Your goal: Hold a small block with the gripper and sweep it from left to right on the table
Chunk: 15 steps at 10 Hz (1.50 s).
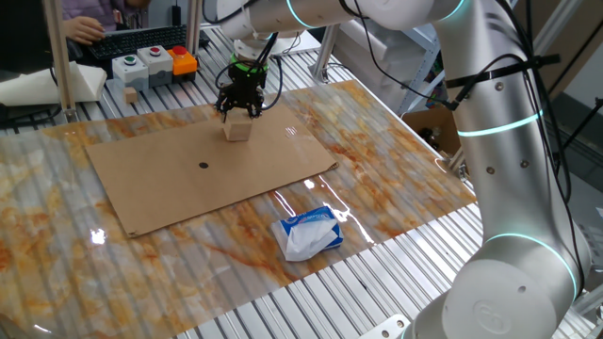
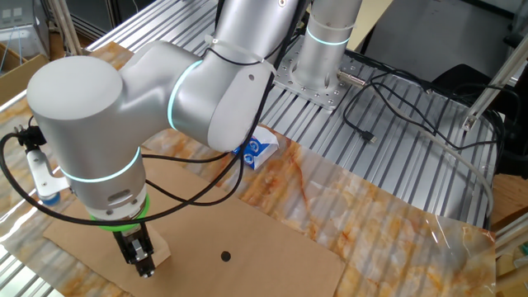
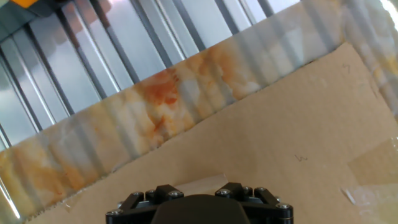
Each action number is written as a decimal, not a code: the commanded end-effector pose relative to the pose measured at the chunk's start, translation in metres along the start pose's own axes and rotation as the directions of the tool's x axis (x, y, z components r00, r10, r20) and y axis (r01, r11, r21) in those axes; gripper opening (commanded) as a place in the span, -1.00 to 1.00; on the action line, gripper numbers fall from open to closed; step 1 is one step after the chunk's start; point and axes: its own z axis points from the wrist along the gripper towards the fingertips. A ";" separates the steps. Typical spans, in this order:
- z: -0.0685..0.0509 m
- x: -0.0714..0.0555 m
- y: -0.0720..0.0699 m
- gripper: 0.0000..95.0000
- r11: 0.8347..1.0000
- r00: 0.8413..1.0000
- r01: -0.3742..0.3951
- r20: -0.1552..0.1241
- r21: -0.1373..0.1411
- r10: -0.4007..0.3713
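Black two-fingered gripper (image 1: 241,106) poised directly over the small light-tan wooden cube (image 1: 237,129) on the flat brown cardboard sheet (image 1: 170,174).

The cube sits near the sheet's far edge, the sheet itself on the glossy orange-and-beige marbled bench (image 1: 396,179); whether the fingers actually clasp it, I cannot tell. A dark dot (image 1: 203,166) marks the sheet's middle, and a white-and-blue soft packet (image 1: 307,233) lies well apart on the marbled top.

A keyboard (image 1: 141,40) lies just behind a button box (image 1: 149,64). Beside the box stands a metal post (image 1: 58,56); black cables (image 2: 388,99) elsewhere, perhaps power leads.
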 end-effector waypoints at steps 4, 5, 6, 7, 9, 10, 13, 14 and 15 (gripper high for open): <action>0.001 0.001 0.000 -0.20 1.000 1.000 0.019 0.001 0.001 -0.019; 0.000 0.002 0.001 -0.20 1.000 1.000 0.018 0.001 0.001 -0.018; 0.000 0.003 0.002 -0.20 1.000 1.000 0.016 0.001 0.002 -0.016; -0.001 0.004 0.004 -0.20 1.000 1.000 0.012 0.001 0.002 -0.012; 0.001 0.007 0.007 -0.20 1.000 1.000 0.004 0.001 0.002 -0.004; 0.001 0.007 0.007 -0.20 1.000 1.000 0.003 0.001 0.002 -0.003; 0.001 0.014 0.014 -0.20 1.000 1.000 0.004 0.003 0.006 -0.004; 0.000 0.017 0.016 0.20 1.000 1.000 0.004 0.003 0.005 -0.004; 0.001 0.020 0.020 0.20 1.000 1.000 -0.005 0.003 0.003 0.005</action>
